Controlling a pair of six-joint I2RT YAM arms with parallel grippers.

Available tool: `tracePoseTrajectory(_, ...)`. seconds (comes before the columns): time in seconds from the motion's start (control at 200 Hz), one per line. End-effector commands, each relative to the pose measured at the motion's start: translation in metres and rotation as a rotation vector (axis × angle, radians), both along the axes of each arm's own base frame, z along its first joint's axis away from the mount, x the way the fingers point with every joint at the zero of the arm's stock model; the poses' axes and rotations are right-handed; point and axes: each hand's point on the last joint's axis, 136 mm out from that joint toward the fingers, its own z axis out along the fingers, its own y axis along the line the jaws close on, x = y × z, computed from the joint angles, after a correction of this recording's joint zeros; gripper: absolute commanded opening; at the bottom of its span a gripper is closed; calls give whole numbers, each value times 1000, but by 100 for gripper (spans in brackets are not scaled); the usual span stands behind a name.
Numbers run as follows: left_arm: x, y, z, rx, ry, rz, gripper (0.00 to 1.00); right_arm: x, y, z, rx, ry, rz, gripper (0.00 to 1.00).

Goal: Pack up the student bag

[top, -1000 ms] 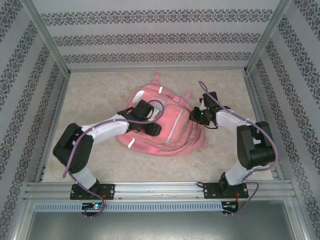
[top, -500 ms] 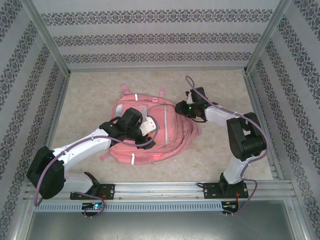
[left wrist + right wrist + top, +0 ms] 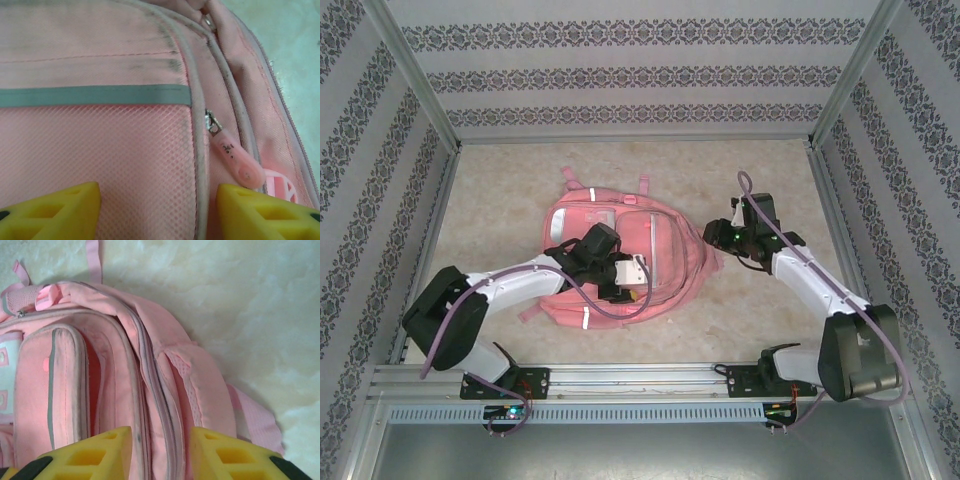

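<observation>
The student bag (image 3: 660, 250), a pink backpack with pale strips, lies flat in the middle of the table. My left gripper (image 3: 638, 282) hovers over its front, near the lower right. In the left wrist view the left gripper (image 3: 159, 212) is open, its yellow fingers (image 3: 55, 212) astride pink mesh and a seam. A pink zipper pull (image 3: 235, 157) lies just ahead of the right finger. My right gripper (image 3: 713, 237) is at the bag's right edge. In the right wrist view the right gripper (image 3: 160, 455) stands open over the bag's side folds and zipper lines (image 3: 150, 390).
Patterned walls and metal posts close in the table on three sides, and a metal rail (image 3: 640, 380) runs along the near edge. Pink straps (image 3: 255, 415) trail off the bag onto the pale marbled table top (image 3: 500, 180).
The bag lies further left and turned compared with a second ago. The right arm has risen at the bag's edge and its jaws have widened. The left gripper has shifted over the bag toward the near edge.
</observation>
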Motion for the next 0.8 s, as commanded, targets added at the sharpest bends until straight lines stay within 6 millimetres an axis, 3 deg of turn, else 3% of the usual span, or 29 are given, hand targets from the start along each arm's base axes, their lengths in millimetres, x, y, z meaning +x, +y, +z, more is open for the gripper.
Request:
tracePoseTrajectory(0.0, -5, -18, 1, -47, -44, -115, 63, -15, 3, 0, -8, 9, 15, 36)
tracePoseTrajectory(0.07, -3, -19, -4, -41, -30, -107, 61, -20, 9, 0, 4, 15, 23, 36)
tracePoseTrajectory(0.115, 0, -19, -6, -26, -25, -91, 54, -24, 14, -1, 11, 20, 34, 36)
tracePoseTrajectory(0.245, 11, -22, 2, 13, 77, 9, 0, -42, 38, -2, 20, 28, 111, 36)
tracePoseTrajectory(0.455, 13, -43, 29, -63, 260, 100, 0, -72, 72, -8, -9, 24, 156, 39)
tracePoseTrajectory(0.63, 9, -54, 44, -219, 431, 121, 0, -67, 84, -20, -55, 4, 126, 45)
tracePoseTrajectory(0.794, 20, -56, 52, -334, 467, 169, 0, -58, 100, -25, -88, -25, 179, 45)
